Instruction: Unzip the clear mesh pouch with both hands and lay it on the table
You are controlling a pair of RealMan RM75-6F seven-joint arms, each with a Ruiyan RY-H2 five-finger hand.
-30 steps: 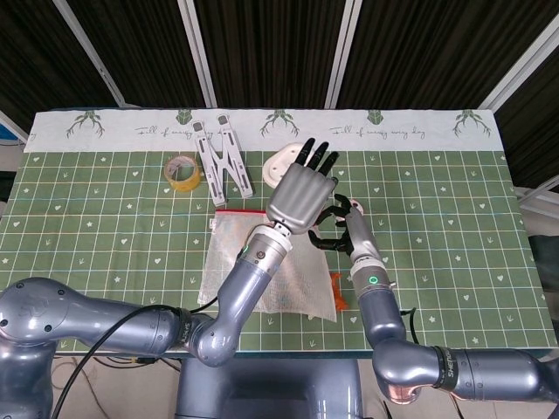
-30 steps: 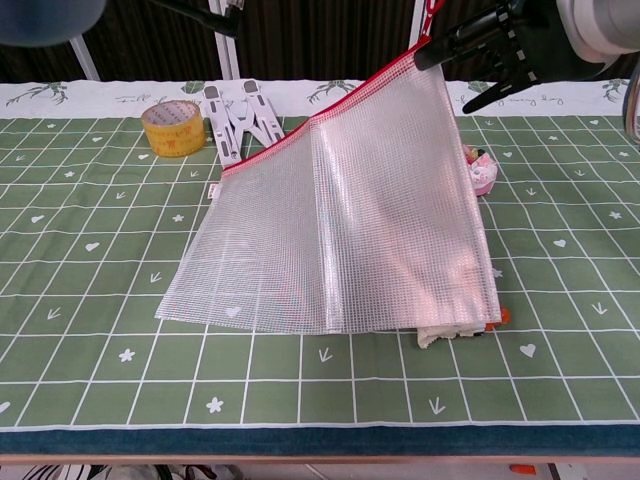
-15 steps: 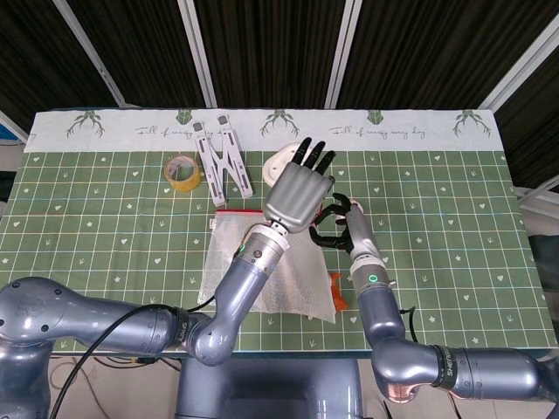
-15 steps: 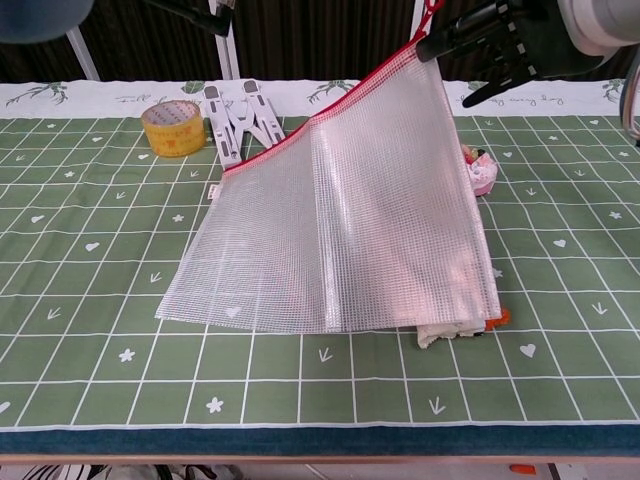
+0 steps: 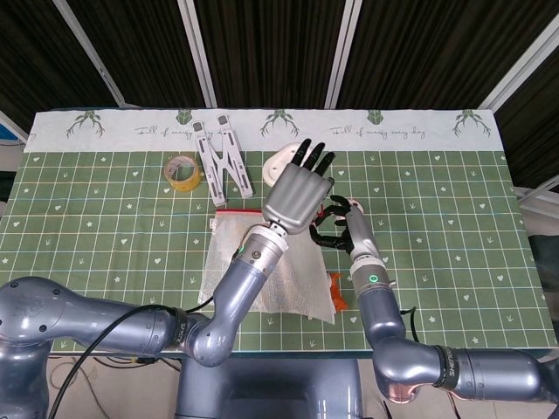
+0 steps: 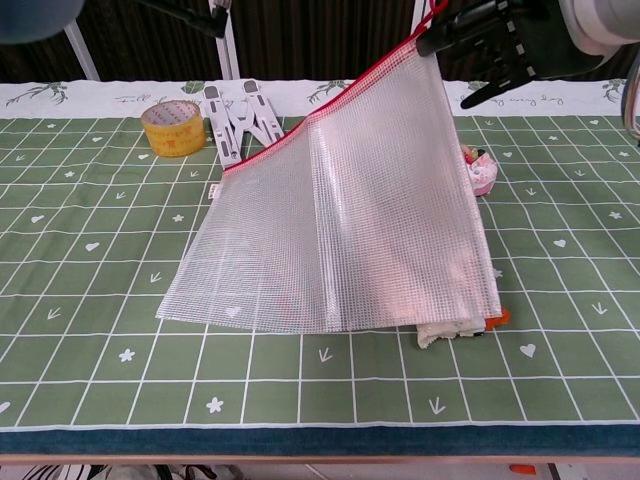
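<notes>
We see the right hand (image 5: 336,225) raised above the middle of the table (image 5: 454,201), its dark fingers (image 6: 470,25) pinched on the upper right corner of the clear mesh pouch (image 6: 340,225), at the end of the red zipper edge (image 6: 300,125). In the chest view that corner is lifted high while the pouch's lower edge rests on the green grid tablecloth (image 6: 100,260), so the pouch hangs tilted, with its left corner low and near the cloth. The zipper runs up from the low left corner to the held corner; we cannot tell whether it is open or closed. The left hand (image 5: 299,190) hovers above the pouch's far edge, just left of the right hand, with its fingers extended and apart and nothing held in it; we cannot tell whether it touches the pouch. In the head view the pouch lies mostly beneath the left forearm. At the near right corner of the pouch we see small orange and pale items (image 6: 470,328) partly hidden under it, and a pink and white item (image 6: 482,170) beside its right edge. Further left and far, a roll of yellow tape (image 6: 172,128) stands on the cloth, with a white folding stand (image 6: 232,120) just to its right. A white round object (image 5: 281,162) lies far of the left hand.
</notes>
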